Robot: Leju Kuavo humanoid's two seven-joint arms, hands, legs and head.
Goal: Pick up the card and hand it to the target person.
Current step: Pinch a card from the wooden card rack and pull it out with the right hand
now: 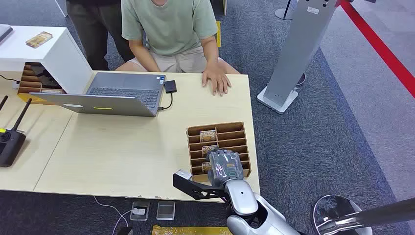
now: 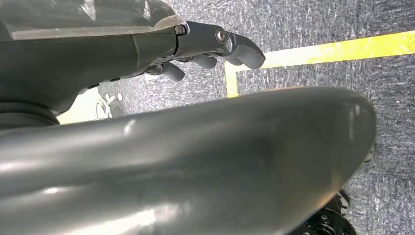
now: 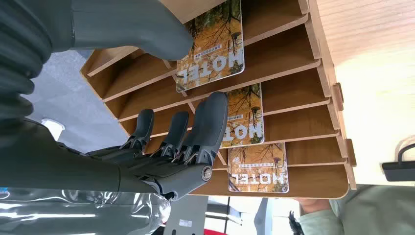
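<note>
Wooden slotted rack (image 1: pixel 243 147): 3 hotel cards are held in it. Right hand (image 3: pixel 181 142) is poised over the nearest card, fingers spread, nothing gripped. Risk judged: neighbouring card dragged, or a slip.

You have three hotel cards with autumn-tree artwork standing in the wooden slotted rack (image 3: pixel 313 63): nearest card (image 3: pixel 211 45), middle card (image 3: pixel 244 115), farthest card (image 3: pixel 258 168), in every other slot.
</note>
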